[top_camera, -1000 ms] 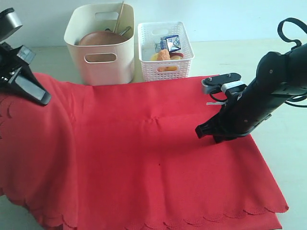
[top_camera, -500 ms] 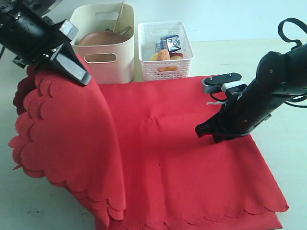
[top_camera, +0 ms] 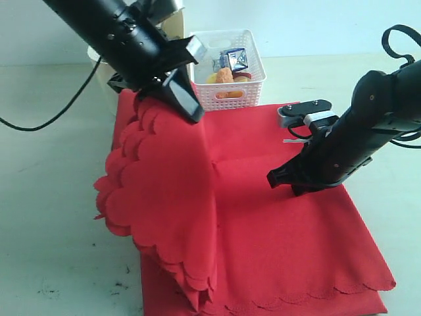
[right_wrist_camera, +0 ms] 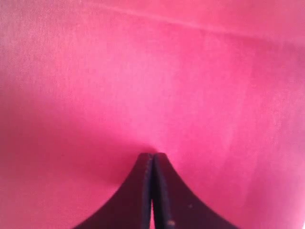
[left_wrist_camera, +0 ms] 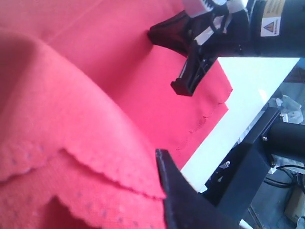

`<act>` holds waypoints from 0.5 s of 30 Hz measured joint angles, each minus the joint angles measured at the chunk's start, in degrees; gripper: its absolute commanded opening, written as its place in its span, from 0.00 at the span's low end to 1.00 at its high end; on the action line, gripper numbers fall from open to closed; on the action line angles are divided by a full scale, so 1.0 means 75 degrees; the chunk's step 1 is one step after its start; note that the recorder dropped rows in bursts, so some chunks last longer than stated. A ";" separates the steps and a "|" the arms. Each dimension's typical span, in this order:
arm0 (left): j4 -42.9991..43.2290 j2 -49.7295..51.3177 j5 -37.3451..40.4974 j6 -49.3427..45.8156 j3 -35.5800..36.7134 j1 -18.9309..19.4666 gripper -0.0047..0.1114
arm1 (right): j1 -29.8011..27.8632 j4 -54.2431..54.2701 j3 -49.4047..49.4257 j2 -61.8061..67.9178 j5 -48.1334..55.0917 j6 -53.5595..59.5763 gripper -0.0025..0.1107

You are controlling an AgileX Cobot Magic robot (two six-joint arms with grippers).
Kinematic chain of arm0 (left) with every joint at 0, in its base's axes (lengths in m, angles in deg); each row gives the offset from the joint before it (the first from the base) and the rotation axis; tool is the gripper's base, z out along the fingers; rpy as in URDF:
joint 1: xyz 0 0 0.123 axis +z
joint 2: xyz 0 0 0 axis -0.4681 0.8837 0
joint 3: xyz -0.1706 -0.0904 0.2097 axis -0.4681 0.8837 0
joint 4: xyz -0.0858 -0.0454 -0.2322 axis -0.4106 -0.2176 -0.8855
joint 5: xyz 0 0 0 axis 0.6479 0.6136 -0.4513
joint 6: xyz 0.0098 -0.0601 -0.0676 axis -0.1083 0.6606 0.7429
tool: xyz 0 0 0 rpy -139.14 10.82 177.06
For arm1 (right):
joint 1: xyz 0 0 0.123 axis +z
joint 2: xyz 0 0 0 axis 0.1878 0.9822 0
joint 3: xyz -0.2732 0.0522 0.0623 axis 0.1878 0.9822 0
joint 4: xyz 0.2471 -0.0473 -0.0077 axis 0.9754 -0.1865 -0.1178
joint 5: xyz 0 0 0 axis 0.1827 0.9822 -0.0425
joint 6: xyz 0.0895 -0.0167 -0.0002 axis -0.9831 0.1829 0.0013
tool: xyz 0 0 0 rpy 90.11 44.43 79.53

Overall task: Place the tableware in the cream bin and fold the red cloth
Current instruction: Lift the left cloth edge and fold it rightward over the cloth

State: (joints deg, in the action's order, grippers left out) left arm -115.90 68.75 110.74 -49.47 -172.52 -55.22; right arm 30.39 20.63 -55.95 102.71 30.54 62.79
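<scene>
The red cloth [top_camera: 296, 237] lies over the table, its left half lifted and hanging in scalloped folds [top_camera: 164, 191]. My left gripper [top_camera: 187, 99] is shut on the raised edge, in front of the baskets. In the left wrist view one dark finger [left_wrist_camera: 176, 191] shows against the scalloped hem [left_wrist_camera: 71, 119]. My right gripper [top_camera: 275, 179] is shut, with its tips [right_wrist_camera: 153, 156] resting on the flat cloth [right_wrist_camera: 190, 71] right of the middle crease. My left arm hides most of the cream bin [top_camera: 174, 18]. No tableware is visible.
A white lattice basket [top_camera: 247, 79] holding food and a blue-and-white carton [top_camera: 235, 59] stands at the back, just behind the cloth. Bare pale table [top_camera: 52, 197] shows to the left where the cloth was lifted. A black cable [top_camera: 39, 118] trails across it.
My left gripper has swung from the far left up and rightwards, carrying the cloth's left edge over towards the middle. My right gripper has stayed in place on the cloth.
</scene>
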 measured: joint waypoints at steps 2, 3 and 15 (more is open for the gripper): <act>0.0000 0.0240 0.0000 0.0151 -0.0246 -0.0196 0.04 | 0.0000 0.0015 0.0000 0.0000 0.0000 0.0000 0.02; 0.0000 0.0358 0.0000 0.0210 -0.0330 -0.0285 0.04 | 0.0000 0.0015 0.0000 0.0000 0.0000 0.0000 0.02; -0.0149 0.1435 0.0000 0.0798 -0.0992 -0.0983 0.04 | 0.0000 -0.0293 0.0019 -0.0252 0.0091 -0.0021 0.02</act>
State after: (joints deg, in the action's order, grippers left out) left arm -117.01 79.51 110.74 -43.49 -179.96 -62.59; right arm 30.39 18.43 -55.81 100.82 31.22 62.64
